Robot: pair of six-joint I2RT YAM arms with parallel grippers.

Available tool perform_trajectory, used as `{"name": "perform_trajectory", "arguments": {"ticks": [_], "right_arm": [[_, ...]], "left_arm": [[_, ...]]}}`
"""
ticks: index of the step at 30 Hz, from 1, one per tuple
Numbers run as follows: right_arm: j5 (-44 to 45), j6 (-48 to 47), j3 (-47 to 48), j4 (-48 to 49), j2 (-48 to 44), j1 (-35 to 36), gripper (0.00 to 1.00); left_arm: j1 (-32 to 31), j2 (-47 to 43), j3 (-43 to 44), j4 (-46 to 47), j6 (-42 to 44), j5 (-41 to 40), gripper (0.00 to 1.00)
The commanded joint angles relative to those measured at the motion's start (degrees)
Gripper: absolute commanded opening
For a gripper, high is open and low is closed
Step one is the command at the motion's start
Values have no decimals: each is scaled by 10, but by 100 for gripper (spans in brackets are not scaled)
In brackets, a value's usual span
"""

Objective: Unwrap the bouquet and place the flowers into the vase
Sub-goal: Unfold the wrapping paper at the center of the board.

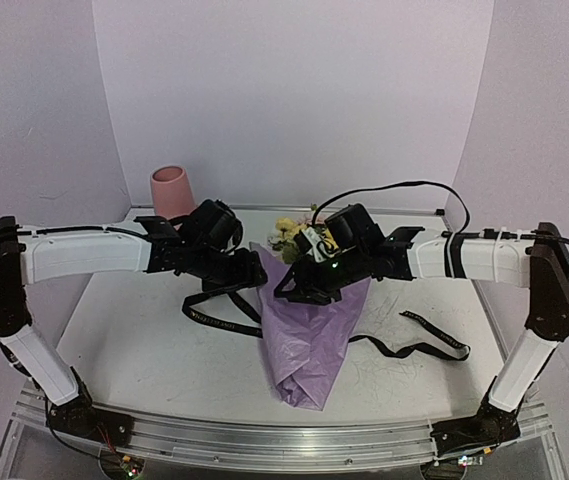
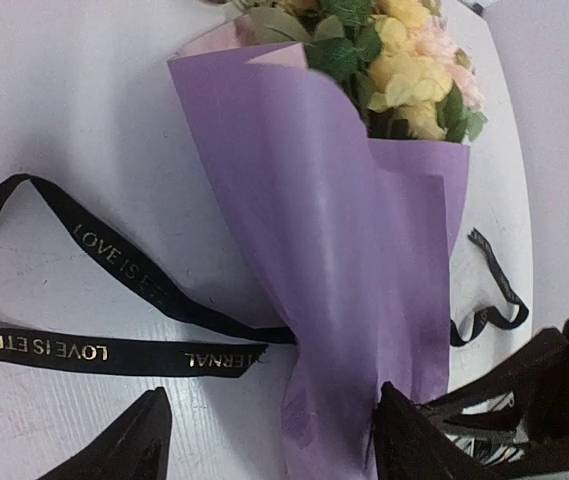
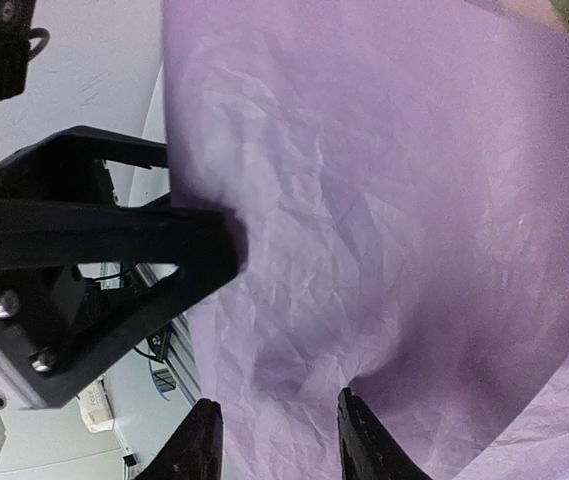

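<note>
The bouquet (image 1: 309, 335) lies in the middle of the table in lilac paper (image 2: 344, 230), with its yellow, pink and cream flowers (image 1: 289, 233) (image 2: 404, 70) at the far end. Its black ribbon (image 1: 219, 318) (image 2: 114, 260) lies untied on both sides. My left gripper (image 1: 254, 272) (image 2: 269, 440) is open wide at the cone's left side, and one finger (image 2: 414, 430) touches the paper. My right gripper (image 1: 294, 290) (image 3: 276, 440) is open low over the crinkled paper (image 3: 384, 200), with one fingertip (image 3: 364, 435) denting it. The pink vase (image 1: 172, 190) stands at the back left, partly hidden by my left arm.
The ribbon's other end (image 1: 434, 345) trails to the right of the cone. Both grippers crowd close together over the bouquet; the left one shows as a black frame (image 3: 94, 270) in the right wrist view. Walls close the table at back and sides.
</note>
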Motion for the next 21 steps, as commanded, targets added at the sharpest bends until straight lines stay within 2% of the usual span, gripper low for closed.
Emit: {"name": "perform_trajectory", "arguments": {"ticks": [1, 9, 12, 17, 21], "right_arm": [[31, 2, -17, -8, -38, 0, 43], [47, -2, -55, -16, -70, 0, 47], [47, 0, -66, -19, -70, 0, 55], [35, -5, -62, -35, -44, 0, 58], [47, -19, -49, -56, -33, 1, 75]], "left_arm": [[18, -8, -27, -5, -21, -50, 67], [62, -28, -118, -13, -15, -66, 70], [70, -19, -132, -28, -22, -72, 73], [77, -40, -147, -69, -84, -104, 86], [82, -84, -150, -79, -116, -111, 90]]}}
